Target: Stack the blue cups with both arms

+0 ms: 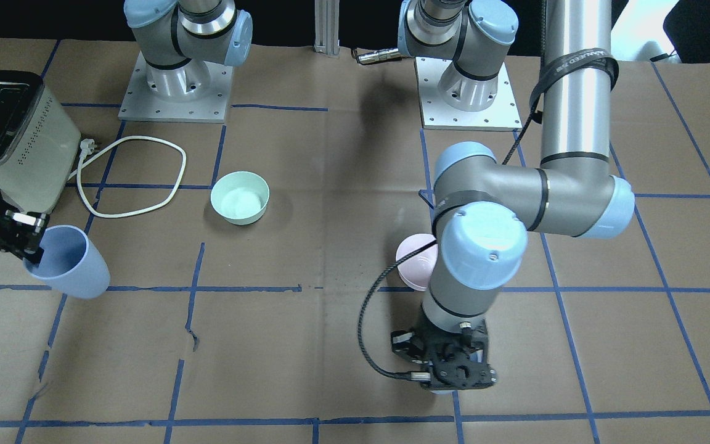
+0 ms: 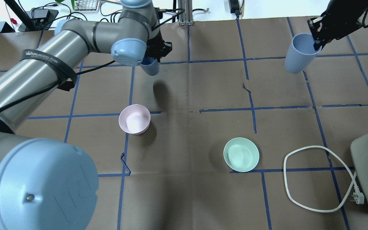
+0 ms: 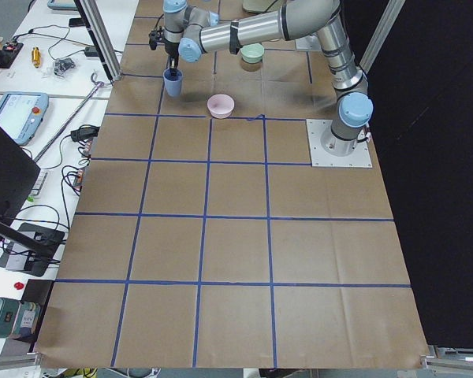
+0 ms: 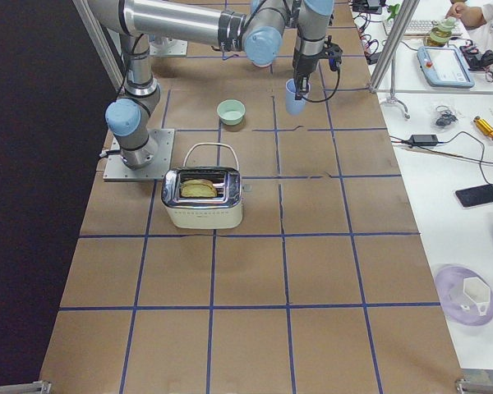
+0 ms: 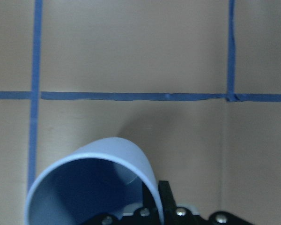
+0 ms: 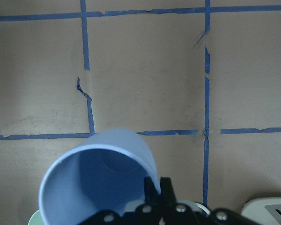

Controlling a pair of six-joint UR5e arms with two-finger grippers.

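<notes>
My left gripper (image 2: pixel 154 57) is shut on the rim of one blue cup (image 2: pixel 150 67) and holds it above the table on the far side, just left of centre; its shadow lies below it. The left wrist view shows this cup (image 5: pixel 91 183) open towards the camera, the rim pinched. My right gripper (image 2: pixel 317 41) is shut on the rim of the other blue cup (image 2: pixel 297 54), tilted and held up at the far right. That cup also shows in the front view (image 1: pixel 71 262) and the right wrist view (image 6: pixel 98 178). The two cups are far apart.
A pink bowl (image 2: pixel 134 118) stands left of centre and a mint-green bowl (image 2: pixel 241 154) right of centre. A cream toaster (image 1: pixel 16 139) holding toast, with its white cord (image 2: pixel 315 179), is at the near right. The left arm's elbow (image 1: pixel 484 246) hangs left of the pink bowl.
</notes>
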